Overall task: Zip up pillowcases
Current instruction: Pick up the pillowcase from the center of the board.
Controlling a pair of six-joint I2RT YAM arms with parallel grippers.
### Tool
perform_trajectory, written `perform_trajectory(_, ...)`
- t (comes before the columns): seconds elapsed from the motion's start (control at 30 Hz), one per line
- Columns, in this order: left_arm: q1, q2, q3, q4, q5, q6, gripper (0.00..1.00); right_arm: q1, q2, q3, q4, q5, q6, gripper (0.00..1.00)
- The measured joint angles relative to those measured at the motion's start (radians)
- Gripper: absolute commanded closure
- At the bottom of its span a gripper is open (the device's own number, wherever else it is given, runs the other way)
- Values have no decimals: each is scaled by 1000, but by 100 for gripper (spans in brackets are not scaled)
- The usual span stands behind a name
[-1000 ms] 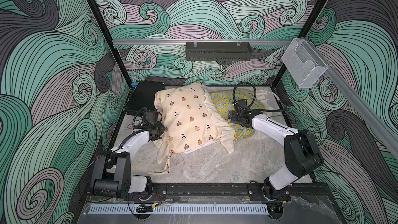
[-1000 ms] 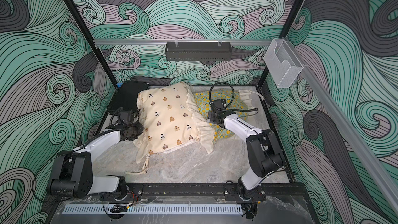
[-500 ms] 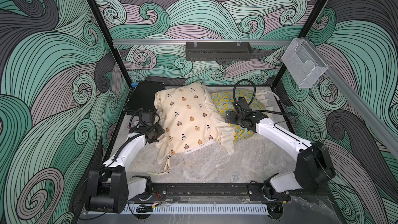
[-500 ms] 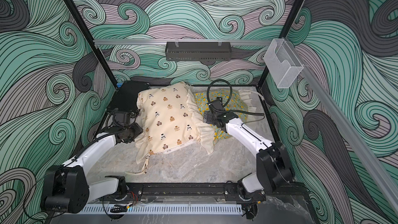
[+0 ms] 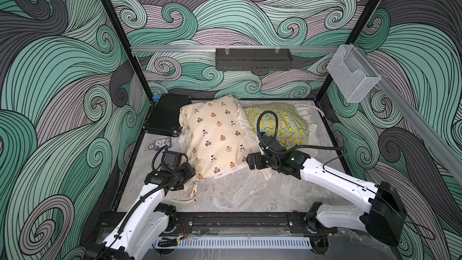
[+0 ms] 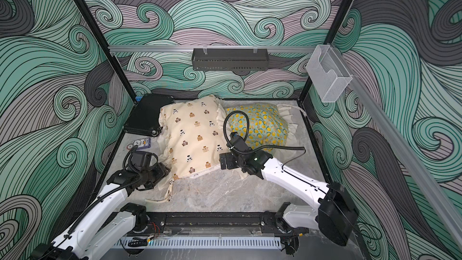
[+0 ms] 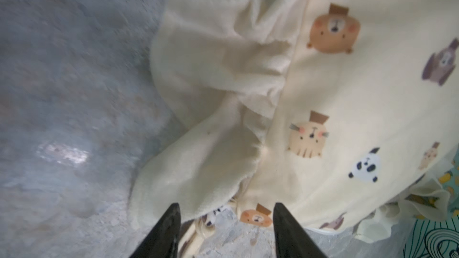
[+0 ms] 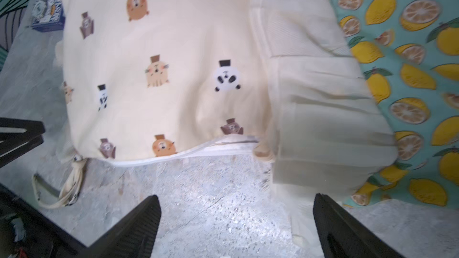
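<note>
Looking in both top views, the bear pillowcase [image 5: 215,138] lies mid-tabletop [image 5: 237,196] with the lemon pillowcase [image 5: 287,123] touching it at 2 o'clock. The left claw [image 5: 192,171] sits at its 7 o'clock corner and the right claw [image 5: 250,161] at its 5 o'clock corner. The left wrist view shows the left claw's jaws partly apart and holding nothing, with the ruffle [image 7: 211,70] just ahead; closing there would likely pinch trim rather than a zip pull. The right wrist view shows jaws wide and empty, facing the gaping seam [image 8: 218,145]; an unanchored pillowcase could slide, or the loose ties [image 8: 72,184] could snag. A blue packet [image 8: 48,13] bears print too blurred to read.
</note>
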Motion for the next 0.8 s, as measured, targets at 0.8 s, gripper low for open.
perform_trajectory(0.8, -127, 192, -100, 322, 35, -190, 73, 78, 150, -60, 141, -56, 85, 1)
